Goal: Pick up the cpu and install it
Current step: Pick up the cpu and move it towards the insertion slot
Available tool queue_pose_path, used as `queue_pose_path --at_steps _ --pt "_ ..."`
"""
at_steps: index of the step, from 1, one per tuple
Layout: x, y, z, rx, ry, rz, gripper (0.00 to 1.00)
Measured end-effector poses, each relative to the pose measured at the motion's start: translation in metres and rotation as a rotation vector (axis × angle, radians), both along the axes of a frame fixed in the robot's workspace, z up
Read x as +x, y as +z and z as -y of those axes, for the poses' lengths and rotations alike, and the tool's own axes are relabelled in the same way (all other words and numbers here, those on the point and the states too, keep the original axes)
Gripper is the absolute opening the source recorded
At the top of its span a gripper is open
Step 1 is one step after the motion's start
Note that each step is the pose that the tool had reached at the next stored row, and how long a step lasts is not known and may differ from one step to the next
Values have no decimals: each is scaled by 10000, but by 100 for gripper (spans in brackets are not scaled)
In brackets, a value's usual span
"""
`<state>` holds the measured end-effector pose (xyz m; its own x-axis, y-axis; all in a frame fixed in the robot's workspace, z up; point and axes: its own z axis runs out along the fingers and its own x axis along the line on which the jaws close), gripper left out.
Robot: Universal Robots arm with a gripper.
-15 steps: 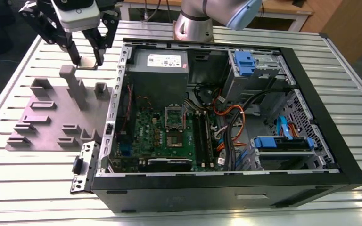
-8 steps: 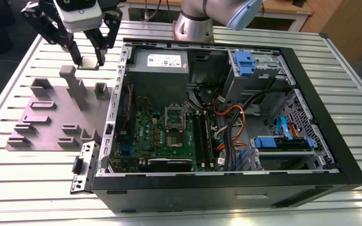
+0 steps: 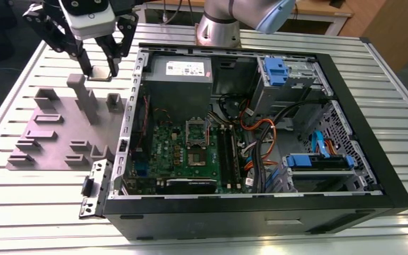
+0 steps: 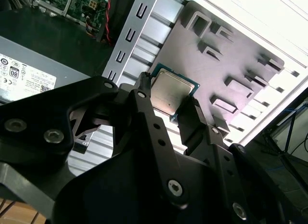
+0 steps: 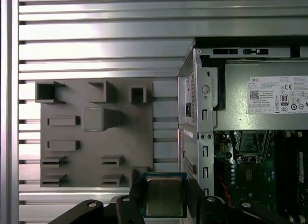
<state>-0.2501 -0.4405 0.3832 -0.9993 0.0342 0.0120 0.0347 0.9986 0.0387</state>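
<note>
Claw point(image 5: 164, 197) clenched on the cpu point(image 5: 164, 194), hovering over the grey fixture plate point(image 5: 96, 142) on the tabletop point(image 5: 96, 36). Open computer case point(image 3: 261, 219) sits beside it, at the exterior view's right.

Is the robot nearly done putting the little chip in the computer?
Only partway. Done: the claw has the cpu pinched between its fingers. Right now it hangs above the grey holder plate, outside the computer case. Left: the cpu is not yet in the socket on the motherboard, and the socket looks empty.
</note>
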Motion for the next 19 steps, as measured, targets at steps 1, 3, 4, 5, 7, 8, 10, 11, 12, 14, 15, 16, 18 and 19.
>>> queue_pose_path --at_steps 1,3,4,5,7,8,10,11,12,14,15,16,18,19 --pt "4 0 0 0 0 0 47" --pt "16 0 0 0 1 0 47" --pt "22 0 0 0 0 0 47" --pt "30 1 0 -1 1 -1 47" --pt "44 0 1 0 1 0 47" --pt "51 0 1 0 0 0 47" --pt "66 0 1 0 1 0 47" --pt "73 0 0 0 0 0 47" --pt "82 1 0 -1 1 -1 47" --pt "97 0 0 -1 0 -1 47" --pt "104 0 0 0 0 0 47" --pt "112 0 0 0 0 0 47" --pt "127 0 0 0 0 0 47" --pt "134 1 0 -1 0 -1 47"
